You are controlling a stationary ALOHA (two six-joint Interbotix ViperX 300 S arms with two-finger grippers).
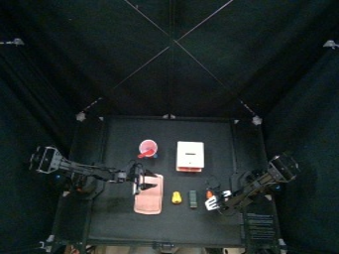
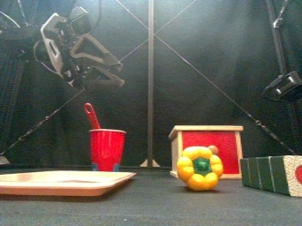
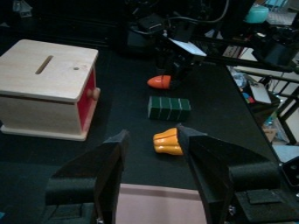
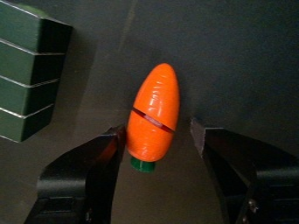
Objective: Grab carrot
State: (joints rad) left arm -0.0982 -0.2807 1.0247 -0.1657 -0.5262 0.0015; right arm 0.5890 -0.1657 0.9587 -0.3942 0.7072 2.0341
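While down around the carrot (image 4: 155, 114) with the right gripper (image 4: 156, 129) released and empty, treat this as the last lining-up before the squeeze. Find the carrot lying flat on the black table (image 4: 246, 52) toward its front right part, just beside the dark green block (image 4: 24, 74) and well apart from the pink tray (image 1: 149, 193). Note the two jaws spread wide, one on each side of the carrot's thicker half near the green stub, close to its flanks; cannot tell whether either one touches yet.

To do this well, stay down without sliding sideways, so as not to nudge the carrot into a roll toward the block. Centre the jaws across the widest part rather than the tapered tip, since a smooth cone probably squirts out of a grip set too near the point. Stay low enough to catch the carrot below its rounded top, yet stop short of scraping the table. Then close slowly and evenly, watch for a twist, and lift only once the pinch looks square.

Leave the left gripper (image 3: 152, 134), likewise spread and holding nothing, above the far end of the tray, facing the yellow-orange pepper (image 3: 169, 142) and clear of the work.
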